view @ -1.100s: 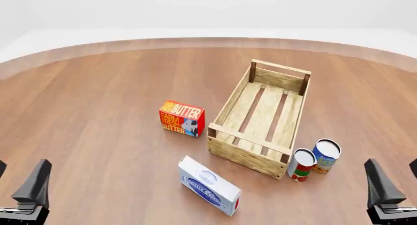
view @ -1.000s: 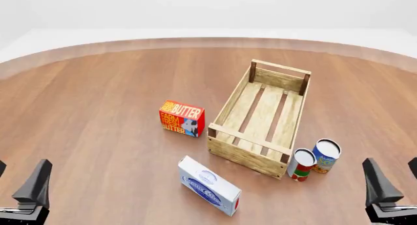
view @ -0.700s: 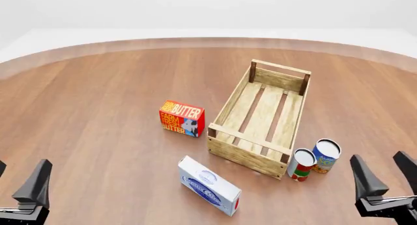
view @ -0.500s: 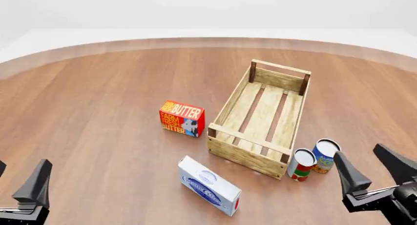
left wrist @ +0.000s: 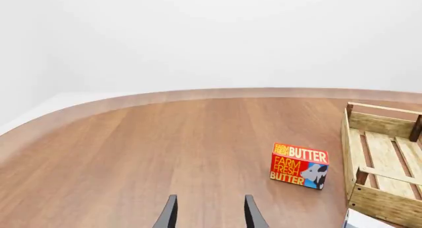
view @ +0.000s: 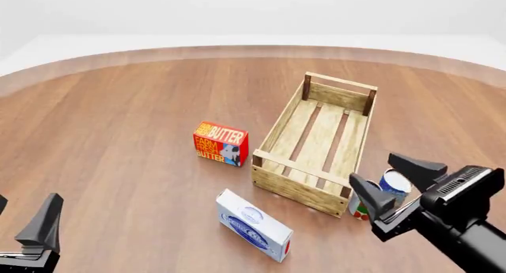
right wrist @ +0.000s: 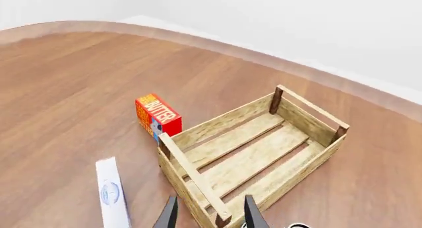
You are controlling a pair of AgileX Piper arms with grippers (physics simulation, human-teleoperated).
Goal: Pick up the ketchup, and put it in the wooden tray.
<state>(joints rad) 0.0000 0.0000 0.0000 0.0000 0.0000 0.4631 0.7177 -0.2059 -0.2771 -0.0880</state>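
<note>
The ketchup is the red-and-white can by the tray's near right corner. The wooden tray point(view: 281, 128), a long light-wood slatted crate, lies right of centre with nothing in it; it also shows as the tray point(right wrist: 307, 116) and the tray point(left wrist: 382, 205). My right gripper point(view: 371, 168) hovers open and holding nothing over the cans at the tray's near right corner. The right wrist view has the right gripper point(right wrist: 209, 198) above the tray's near end rail. My left gripper point(view: 28, 197) rests open at the near left, far from the tray; in its own wrist view the left gripper point(left wrist: 207, 198) holds nothing.
A red butter box point(view: 221, 143) stands left of the tray. A white-and-blue flat box point(view: 253, 224) lies near the front. The red-and-white ketchup can point(view: 358, 209) and a blue can point(view: 393, 183) stand by the tray's near right corner, partly behind my right fingers.
The right arm has moved forward and leftward from the near right edge to above the cans beside the tray. The left arm and all objects have stayed put.
</note>
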